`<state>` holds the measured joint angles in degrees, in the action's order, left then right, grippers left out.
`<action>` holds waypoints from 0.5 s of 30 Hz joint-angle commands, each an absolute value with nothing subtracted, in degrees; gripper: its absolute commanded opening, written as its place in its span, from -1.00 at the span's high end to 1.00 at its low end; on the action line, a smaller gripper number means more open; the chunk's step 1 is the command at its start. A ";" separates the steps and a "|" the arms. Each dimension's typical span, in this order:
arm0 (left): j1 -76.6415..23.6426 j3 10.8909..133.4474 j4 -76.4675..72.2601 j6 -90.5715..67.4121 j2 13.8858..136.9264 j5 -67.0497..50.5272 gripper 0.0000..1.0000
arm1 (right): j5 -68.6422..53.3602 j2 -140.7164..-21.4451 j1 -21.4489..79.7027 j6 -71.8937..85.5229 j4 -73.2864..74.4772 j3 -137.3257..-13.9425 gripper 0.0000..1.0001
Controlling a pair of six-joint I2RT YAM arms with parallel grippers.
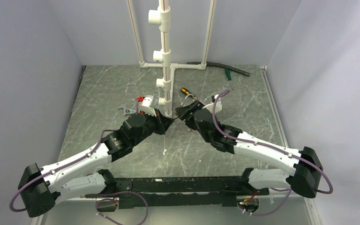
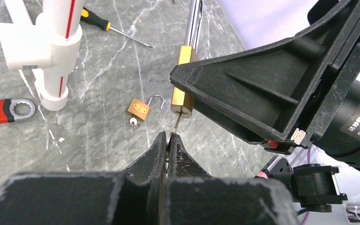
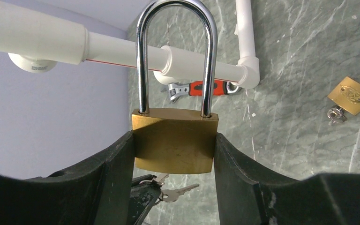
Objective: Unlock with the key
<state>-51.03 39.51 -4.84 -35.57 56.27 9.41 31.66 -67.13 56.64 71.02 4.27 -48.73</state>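
My right gripper (image 3: 174,157) is shut on the body of the larger brass padlock (image 3: 176,133) and holds it above the table, its steel shackle (image 3: 176,56) closed. The padlock also shows in the left wrist view (image 2: 182,96). My left gripper (image 2: 168,137) is shut on the thin silver key (image 2: 177,124). The key's tip meets the underside of the padlock; I cannot tell how far in it is. A second key (image 3: 180,192) hangs from the same ring. In the top view both grippers meet by the pipe stand, left (image 1: 167,123) and right (image 1: 180,114).
A small brass padlock (image 2: 138,108) lies on the table, shackle open, a key in it. A white PVC pipe stand (image 1: 165,56) rises just behind the grippers. A red-handled wrench (image 2: 0,111) and a black-and-yellow screwdriver (image 2: 98,21) lie nearby. A black hose (image 1: 225,68) lies at the back.
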 commanded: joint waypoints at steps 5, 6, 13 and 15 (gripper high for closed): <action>-50.77 39.76 -9.58 -35.36 53.96 12.93 1.00 | 30.35 -66.51 57.92 70.85 1.22 -52.21 1.00; -50.76 39.61 -9.72 -35.48 54.03 12.84 1.00 | 30.39 -66.45 57.92 71.15 1.23 -52.14 1.00; -50.79 38.03 -12.69 -36.07 54.66 13.00 1.00 | 32.23 -66.53 57.92 78.30 5.55 -54.71 1.00; -50.77 37.78 -13.76 -36.19 54.82 12.93 1.00 | 32.87 -66.29 57.92 80.26 6.13 -55.09 1.00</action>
<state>-51.07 38.06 -7.35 -35.79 55.33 10.39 32.10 -67.51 56.95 74.65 7.55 -50.30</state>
